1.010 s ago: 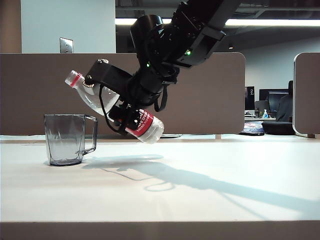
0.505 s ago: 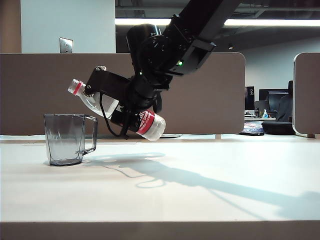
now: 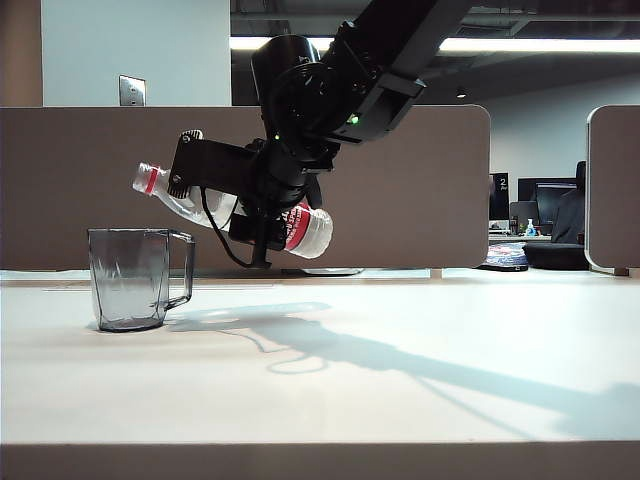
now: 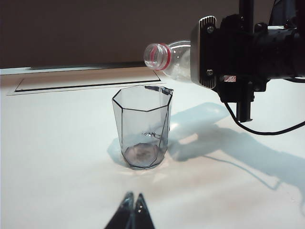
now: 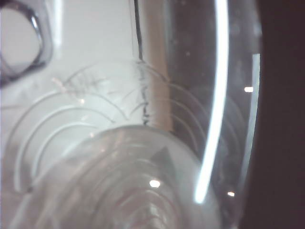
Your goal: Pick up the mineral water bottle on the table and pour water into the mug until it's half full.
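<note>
Your right tool (image 3: 262, 205) clamps the mineral water bottle (image 3: 180, 200), long axis nearly level, open neck just above the mug (image 3: 130, 278) near the tabletop's (image 3: 400, 390) left edge. Left tool (image 4: 133, 210), pressed together, waits nearby.

A brown partition panel (image 3: 90, 190) stands behind the desk. A metal wall plate (image 3: 132, 91) sits above it. Dark monitors (image 3: 545, 200) and a long ceiling light (image 3: 540, 45) show far right.

Clear mineral water bottle (image 3: 200, 207) tilted, uncapped mouth above grey mug (image 3: 128, 279)
</note>
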Action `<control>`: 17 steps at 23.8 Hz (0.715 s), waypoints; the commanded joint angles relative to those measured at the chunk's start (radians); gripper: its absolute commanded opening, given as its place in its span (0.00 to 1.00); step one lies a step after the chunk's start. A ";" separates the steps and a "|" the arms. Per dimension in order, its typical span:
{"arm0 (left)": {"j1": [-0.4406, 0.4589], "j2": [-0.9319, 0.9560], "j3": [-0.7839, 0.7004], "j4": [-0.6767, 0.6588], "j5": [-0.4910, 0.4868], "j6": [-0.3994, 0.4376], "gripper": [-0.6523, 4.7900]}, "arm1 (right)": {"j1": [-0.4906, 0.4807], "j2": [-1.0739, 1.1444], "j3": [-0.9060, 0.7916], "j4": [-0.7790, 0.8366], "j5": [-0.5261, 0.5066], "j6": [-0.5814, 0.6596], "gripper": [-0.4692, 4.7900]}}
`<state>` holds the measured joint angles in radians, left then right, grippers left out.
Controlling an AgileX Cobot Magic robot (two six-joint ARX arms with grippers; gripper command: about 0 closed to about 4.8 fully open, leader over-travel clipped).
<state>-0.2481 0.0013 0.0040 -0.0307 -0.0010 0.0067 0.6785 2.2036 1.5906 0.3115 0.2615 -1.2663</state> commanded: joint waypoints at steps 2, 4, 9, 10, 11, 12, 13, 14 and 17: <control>0.002 0.000 0.003 0.009 0.002 0.000 0.11 | 0.000 -0.013 0.014 0.028 0.010 -0.070 0.59; 0.002 0.000 0.003 0.009 0.002 0.000 0.11 | 0.000 -0.013 0.015 0.029 0.010 -0.079 0.59; 0.002 0.000 0.003 0.009 0.002 0.000 0.11 | 0.000 -0.013 0.015 0.034 0.010 -0.136 0.59; 0.002 0.000 0.003 0.009 0.002 0.000 0.11 | -0.002 -0.013 0.015 0.037 0.012 -0.148 0.59; 0.002 0.000 0.003 0.009 0.002 0.000 0.11 | -0.002 -0.013 0.015 0.037 0.014 -0.158 0.59; 0.002 0.000 0.003 0.009 0.002 0.000 0.11 | -0.003 -0.013 0.015 0.037 0.014 -0.170 0.59; 0.002 0.000 0.003 0.009 0.002 0.000 0.11 | -0.003 -0.013 0.015 0.037 0.019 -0.178 0.59; 0.002 0.000 0.003 0.009 0.002 0.000 0.11 | -0.003 -0.013 0.015 0.037 0.029 -0.182 0.59; 0.002 0.000 0.003 0.009 0.002 0.000 0.11 | -0.003 -0.013 0.015 0.042 0.029 -0.183 0.59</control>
<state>-0.2481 0.0013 0.0040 -0.0307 -0.0010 0.0067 0.6746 2.2040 1.5909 0.2909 0.2859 -1.4448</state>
